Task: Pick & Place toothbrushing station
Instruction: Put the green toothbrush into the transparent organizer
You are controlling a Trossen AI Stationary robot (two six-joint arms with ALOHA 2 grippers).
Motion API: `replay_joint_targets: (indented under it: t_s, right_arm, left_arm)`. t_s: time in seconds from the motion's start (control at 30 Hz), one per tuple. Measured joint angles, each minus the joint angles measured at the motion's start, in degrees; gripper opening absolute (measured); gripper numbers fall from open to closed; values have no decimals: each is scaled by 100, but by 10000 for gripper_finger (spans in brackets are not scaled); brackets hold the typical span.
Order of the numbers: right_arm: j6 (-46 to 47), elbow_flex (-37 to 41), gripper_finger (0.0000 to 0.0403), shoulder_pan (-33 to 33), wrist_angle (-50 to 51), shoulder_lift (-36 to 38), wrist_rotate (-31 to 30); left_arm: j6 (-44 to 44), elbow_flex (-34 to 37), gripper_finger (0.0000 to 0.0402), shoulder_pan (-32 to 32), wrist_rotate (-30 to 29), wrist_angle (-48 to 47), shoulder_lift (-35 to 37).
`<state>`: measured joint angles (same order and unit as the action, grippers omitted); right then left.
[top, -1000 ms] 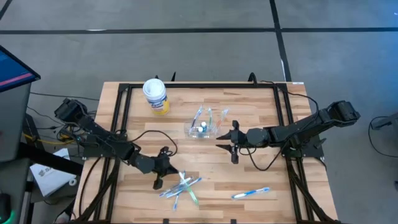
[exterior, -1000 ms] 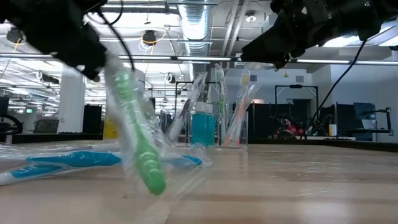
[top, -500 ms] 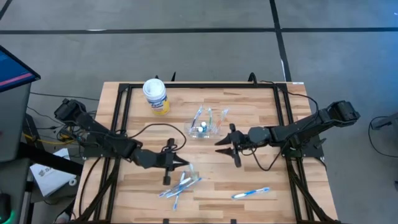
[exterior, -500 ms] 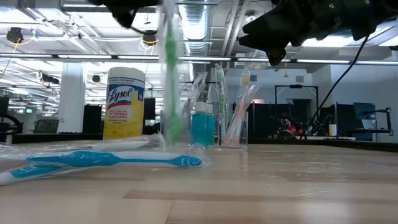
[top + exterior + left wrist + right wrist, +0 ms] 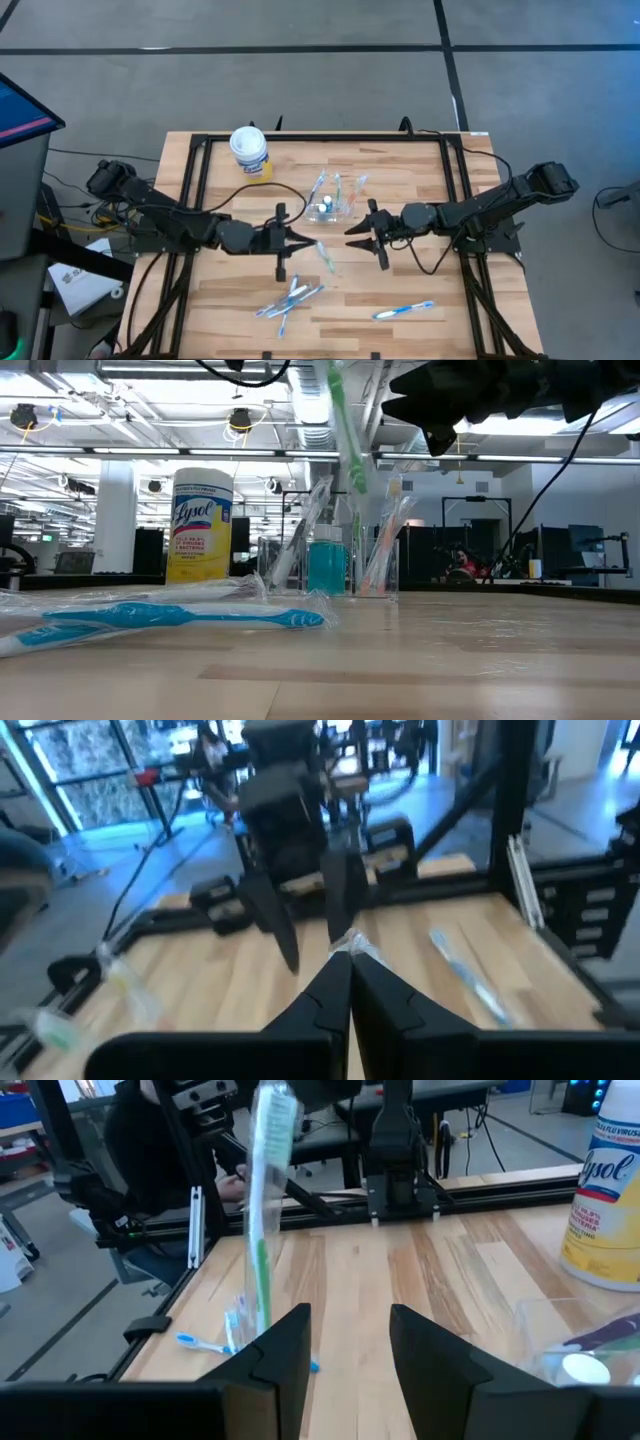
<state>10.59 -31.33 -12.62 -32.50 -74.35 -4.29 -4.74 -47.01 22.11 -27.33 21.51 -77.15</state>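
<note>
My left gripper (image 5: 303, 241) is shut on a green toothbrush in a clear wrapper (image 5: 325, 255), in the air just near of the clear cup (image 5: 328, 208). The toothbrush also shows in the low view (image 5: 345, 425) and the right wrist view (image 5: 262, 1220). The cup stands on the table's middle and holds several toothbrushes and a teal tube (image 5: 327, 567). My right gripper (image 5: 352, 236) is open and empty, facing the left gripper from the right of the cup. More wrapped toothbrushes (image 5: 290, 298) lie on the table near the front. My left gripper pinches the upper end of the toothbrush's clear wrapper (image 5: 350, 942) between its two fingertips. The fingers lie about level and point toward the table's right. The toothbrush hangs below them, slightly tilted and clear of the table.
A white tub with a yellow label (image 5: 250, 153) stands at the far left of the table. A blue toothbrush (image 5: 403, 311) lies alone at the near right. A black frame (image 5: 200, 150) runs along the table's far and side edges.
My left gripper has risen from the pile of toothbrushes and gone toward the far right, toward the cup, turning to point right. The green toothbrush has come up with it, lifted clear and now hanging. My right gripper has risen slightly.
</note>
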Motion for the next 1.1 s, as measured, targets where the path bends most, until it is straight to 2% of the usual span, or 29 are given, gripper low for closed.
replay_joint_targets:
  t_s: [0.07, 0.3, 0.57, 1.1]
  right_arm:
    - [0, 0, 129, 1, -24, 0, 0]
    - [-26, 0, 129, 2, -130, -1, 24]
    - [-42, 0, 129, 0, -85, -2, 41]
    - [134, 0, 129, -92, -57, -2, 22]
  left_arm:
    - [-89, -8, 0, -123, 171, 147, -75]
    - [-106, -33, 0, -465, 225, 457, -524]
    - [-433, -401, 0, -549, 230, 519, -1042]
    - [-447, -447, 0, -549, 230, 552, -1066]
